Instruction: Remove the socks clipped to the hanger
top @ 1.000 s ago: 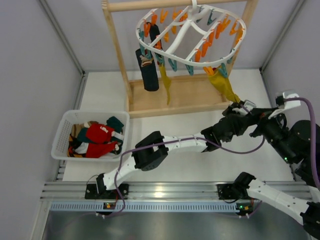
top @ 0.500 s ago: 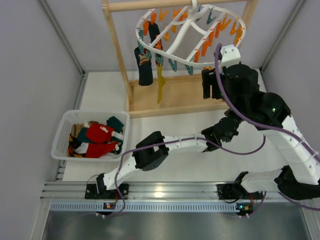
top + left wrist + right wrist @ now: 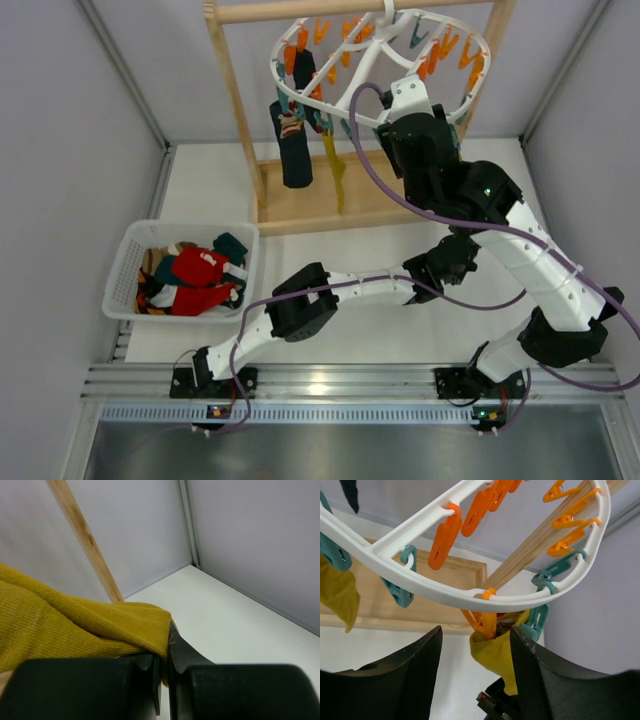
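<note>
Left wrist view showed the left gripper (image 3: 164, 652) closed almost fully on a fold of a mustard-yellow sock (image 3: 75, 625), with only the edge of the cloth pinched between the jaws and the rest bunched in the left of the frame.

In the right wrist view the right gripper (image 3: 475, 635) was partly open and held nothing. It looked slightly down at the white hanger (image 3: 520, 601), which curved across the top of the frame. Just below the rim at centre, an orange clip (image 3: 489, 617) bit the top of that same sock, and a teal clip (image 3: 538, 620) hung beside it.

From the top external view, a dark sock (image 3: 297, 155) and another yellow sock (image 3: 335, 170) hung from the hanger's left side at upper centre, against the wooden rack (image 3: 235, 90). Removed socks lay in the basket (image 3: 125, 260) at left.

Several things could go wrong from here:
- **Slipping grip:** the left jaws' shallow hold might slip off if the arm pulled while the clip stayed shut.
- **Swinging hanger:** a hard pull would instead tilt or swing the hanger on its hook and move the clip away from the right fingers.
- **Crowded frame:** the right arm sat very close to the frame, so its fingers could strike the rim or squeeze the teal clip by mistake.
- **Snagging cable:** its purple cable (image 3: 360, 130) looped near the dangling clips and could catch on them.
</note>
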You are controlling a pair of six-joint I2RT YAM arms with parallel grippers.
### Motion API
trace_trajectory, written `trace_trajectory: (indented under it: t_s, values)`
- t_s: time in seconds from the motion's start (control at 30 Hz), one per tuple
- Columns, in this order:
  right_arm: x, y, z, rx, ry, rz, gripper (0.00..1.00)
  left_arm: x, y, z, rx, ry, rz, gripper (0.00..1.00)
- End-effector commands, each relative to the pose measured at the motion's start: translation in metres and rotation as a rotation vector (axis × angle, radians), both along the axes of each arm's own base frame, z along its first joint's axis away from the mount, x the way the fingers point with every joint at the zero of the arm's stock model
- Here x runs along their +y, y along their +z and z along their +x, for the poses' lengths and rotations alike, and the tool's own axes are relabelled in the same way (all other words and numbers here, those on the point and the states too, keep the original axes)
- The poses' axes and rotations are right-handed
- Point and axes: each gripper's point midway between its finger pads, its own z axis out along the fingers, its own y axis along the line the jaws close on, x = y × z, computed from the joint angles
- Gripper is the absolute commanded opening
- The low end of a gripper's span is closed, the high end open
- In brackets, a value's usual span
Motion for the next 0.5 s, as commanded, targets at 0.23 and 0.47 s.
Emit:
trace_trajectory:
  t_s: [0.23, 0.47]
  values:
    - [-0.003, 0.012, 0.01, -0.096, -0.128, -0.146, 0.52, 0.003, 0.036, -0.01, -0.021, -0.028, -0.094, 0.06]
    - [0.002, 0.005, 0.012, -0.112, -0.119, -0.114, 0.52, 0.004, 0.039, -0.011, -0.01, -0.035, -0.111, 0.06]
